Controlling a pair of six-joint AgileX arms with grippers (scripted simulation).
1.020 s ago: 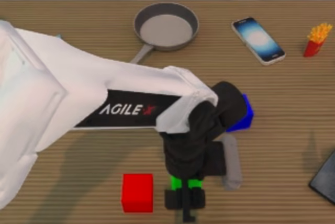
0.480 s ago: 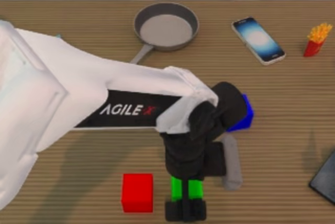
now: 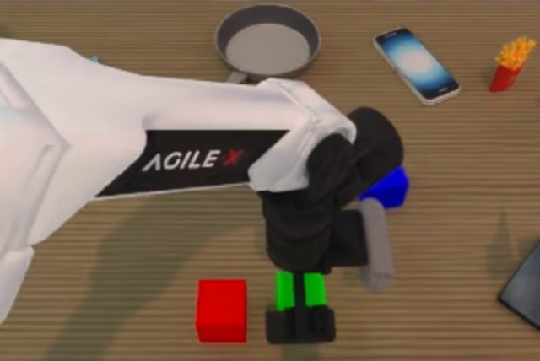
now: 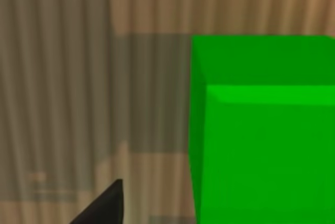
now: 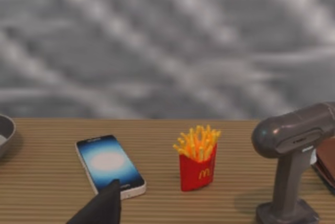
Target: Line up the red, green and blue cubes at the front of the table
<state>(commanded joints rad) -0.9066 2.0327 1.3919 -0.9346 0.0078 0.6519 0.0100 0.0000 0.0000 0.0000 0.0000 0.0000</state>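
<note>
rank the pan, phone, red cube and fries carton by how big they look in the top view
1. pan
2. phone
3. red cube, close to the phone in area, so that pair is unsure
4. fries carton

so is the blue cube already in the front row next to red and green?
No: in the top view the blue cube sits mid-table, partly under the left arm, well behind the red cube and green cube.

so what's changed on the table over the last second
The left arm's end effector lifted slightly off the green cube, showing more of its top beside the red cube; the arm shifted, hiding more of the blue cube. The cubes, pan and phone stayed put.
</note>
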